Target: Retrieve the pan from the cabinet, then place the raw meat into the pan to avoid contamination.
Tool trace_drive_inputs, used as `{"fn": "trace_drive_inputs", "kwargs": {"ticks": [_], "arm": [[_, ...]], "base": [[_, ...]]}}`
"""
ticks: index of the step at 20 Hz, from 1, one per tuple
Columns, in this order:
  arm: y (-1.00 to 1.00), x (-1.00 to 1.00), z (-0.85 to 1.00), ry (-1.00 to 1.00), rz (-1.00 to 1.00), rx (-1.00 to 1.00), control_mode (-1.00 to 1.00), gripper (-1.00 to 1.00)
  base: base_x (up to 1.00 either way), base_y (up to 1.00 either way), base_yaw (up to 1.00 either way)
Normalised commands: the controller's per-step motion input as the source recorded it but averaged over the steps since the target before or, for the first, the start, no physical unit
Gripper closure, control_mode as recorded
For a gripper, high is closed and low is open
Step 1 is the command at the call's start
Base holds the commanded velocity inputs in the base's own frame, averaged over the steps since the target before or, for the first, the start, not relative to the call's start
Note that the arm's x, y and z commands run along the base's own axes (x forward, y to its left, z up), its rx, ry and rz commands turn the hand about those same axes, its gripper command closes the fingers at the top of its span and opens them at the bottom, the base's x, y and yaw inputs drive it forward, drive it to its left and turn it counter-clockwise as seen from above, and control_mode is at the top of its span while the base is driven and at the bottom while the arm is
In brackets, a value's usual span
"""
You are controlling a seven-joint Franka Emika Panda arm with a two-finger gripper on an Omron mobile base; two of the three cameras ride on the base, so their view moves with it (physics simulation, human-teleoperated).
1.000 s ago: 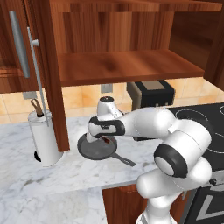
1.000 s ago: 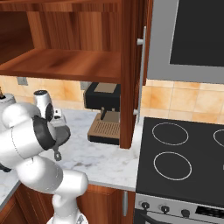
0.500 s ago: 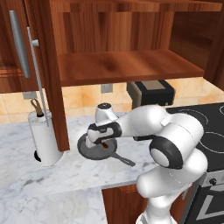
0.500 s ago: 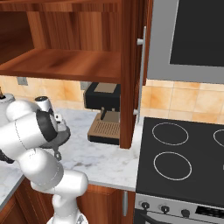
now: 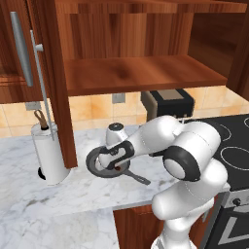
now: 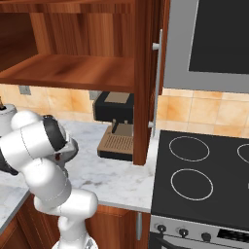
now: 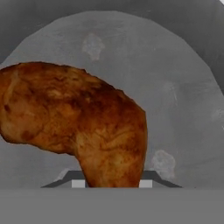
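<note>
Left of pan: white canister (image 5: 50, 154) on bench (image 5: 58, 199). Pan (image 5: 111, 165) sits on bench below open cabinet (image 5: 141, 73), handle pointing right. Pincer (image 5: 115, 164) hangs over pan bowl, narrow, clamped on meat (image 7: 83, 122). Meat directly above pan floor, long axis across pincer, thin end between tips. Next: release straight down.

The arm (image 5: 189, 160) is glossy white, built of rounded bulbous segments joined by dark grey joint bands.
</note>
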Motion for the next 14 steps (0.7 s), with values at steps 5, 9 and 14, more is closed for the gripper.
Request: {"fn": "trace_drive_inputs", "kwargs": {"ticks": [5, 9, 14], "arm": [[0.02, 0.00, -0.14, -0.02, 0.00, 0.00, -1.00, -1.00], [0.00, 0.01, -0.06, -0.02, 0.00, 0.00, -1.00, -1.00], [0.00, 0.00, 0.00, 0.00, 0.00, 0.00, -1.00, -1.00]], "base": [[0.00, 0.00, 0.00], [0.00, 0.00, 0.00], [0.00, 0.00, 0.00]]}}
